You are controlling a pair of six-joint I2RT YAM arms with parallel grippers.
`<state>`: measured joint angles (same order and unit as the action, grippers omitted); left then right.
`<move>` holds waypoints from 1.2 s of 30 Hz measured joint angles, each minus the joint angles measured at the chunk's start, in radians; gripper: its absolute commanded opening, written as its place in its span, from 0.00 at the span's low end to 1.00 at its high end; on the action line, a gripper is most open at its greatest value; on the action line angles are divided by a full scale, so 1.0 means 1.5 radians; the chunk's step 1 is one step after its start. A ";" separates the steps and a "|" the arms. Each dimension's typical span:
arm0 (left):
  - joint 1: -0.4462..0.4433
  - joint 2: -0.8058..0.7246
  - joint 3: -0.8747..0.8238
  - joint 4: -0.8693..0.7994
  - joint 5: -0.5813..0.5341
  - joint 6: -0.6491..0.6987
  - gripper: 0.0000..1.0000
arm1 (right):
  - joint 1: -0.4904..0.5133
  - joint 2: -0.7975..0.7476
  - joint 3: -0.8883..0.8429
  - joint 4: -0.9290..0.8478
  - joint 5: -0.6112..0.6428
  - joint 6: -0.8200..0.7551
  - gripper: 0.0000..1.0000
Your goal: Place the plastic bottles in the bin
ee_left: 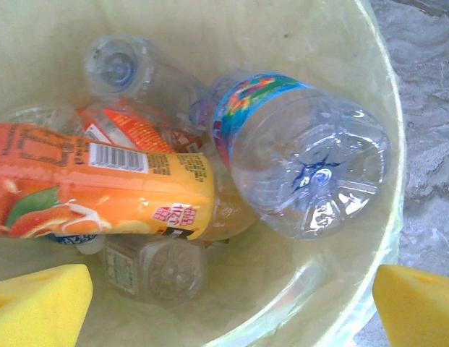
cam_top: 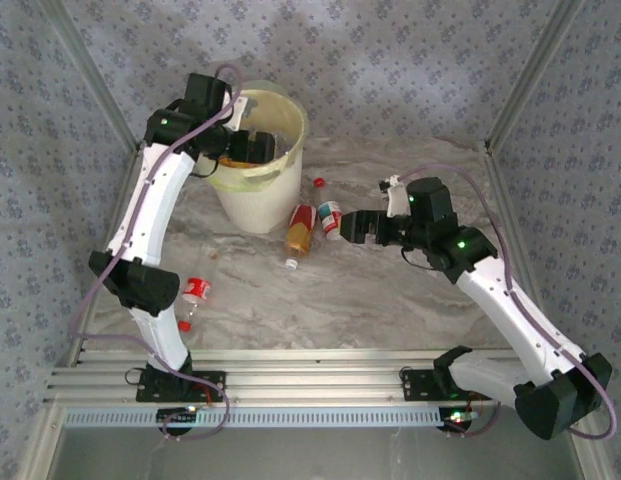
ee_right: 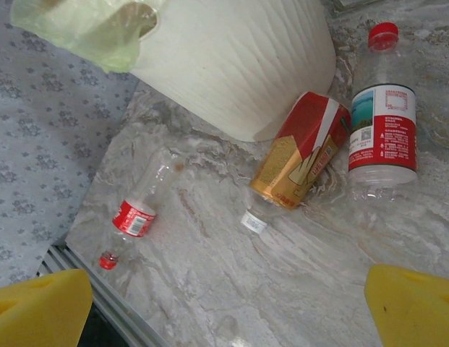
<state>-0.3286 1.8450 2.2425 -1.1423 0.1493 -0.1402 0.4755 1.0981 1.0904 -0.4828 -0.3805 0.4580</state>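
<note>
Now — left end effector (ee_left: 228, 307) agape, empty | right end effector (ee_right: 225, 307) likewise | crumpled clear bottles (ee_left: 311, 166) in round bin (ee_left: 231, 29)

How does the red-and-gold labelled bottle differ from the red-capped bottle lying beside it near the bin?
The red-and-gold bottle has a white cap; the red-capped bottle a red one. The red-and-gold bottle's label wraps most of its body; the red-capped bottle's leaves clear plastic showing. Their caps point opposite ways. Both lie on the table beside the bin.
</note>
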 measured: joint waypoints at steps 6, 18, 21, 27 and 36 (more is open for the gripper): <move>0.026 -0.003 -0.032 0.008 0.035 -0.004 1.00 | -0.002 0.007 0.000 0.000 0.000 -0.007 0.99; 0.026 -0.019 -0.064 0.037 0.091 -0.041 0.99 | -0.008 0.024 0.000 0.001 -0.001 -0.010 0.99; 0.022 -0.030 -0.076 0.040 0.107 -0.061 1.00 | -0.009 0.027 0.000 0.003 -0.001 -0.010 0.99; -0.010 -0.048 -0.095 0.047 0.120 -0.093 1.00 | -0.009 0.034 0.000 0.008 -0.001 -0.013 0.99; -0.025 -0.055 -0.096 0.049 0.126 -0.123 1.00 | -0.012 0.055 0.000 0.019 -0.001 -0.018 0.98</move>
<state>-0.3668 1.7630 2.0979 -1.0687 0.3382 -0.3244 0.4580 1.1801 1.0904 -0.4545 -0.3813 0.4309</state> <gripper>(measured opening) 0.995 0.984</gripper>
